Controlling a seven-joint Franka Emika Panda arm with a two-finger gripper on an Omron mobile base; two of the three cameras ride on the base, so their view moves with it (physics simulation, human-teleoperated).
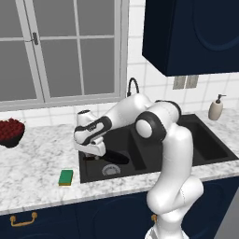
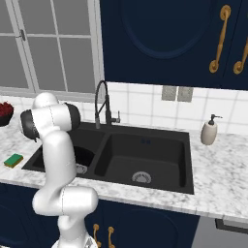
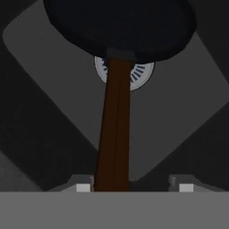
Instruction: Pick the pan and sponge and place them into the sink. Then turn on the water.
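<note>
Inside the sink, the pincer is standing parted around the pan handle, while the sponge is lying on the desk edge.

- Pan in the left basin of the sink, over its drain, handle running back between the fingers of the hand.
- Sponge on the table, just left of the sink.
- Faucet behind the sink; soap dispenser right of the sink.
- Fruit bowl far left of the sink.
</note>
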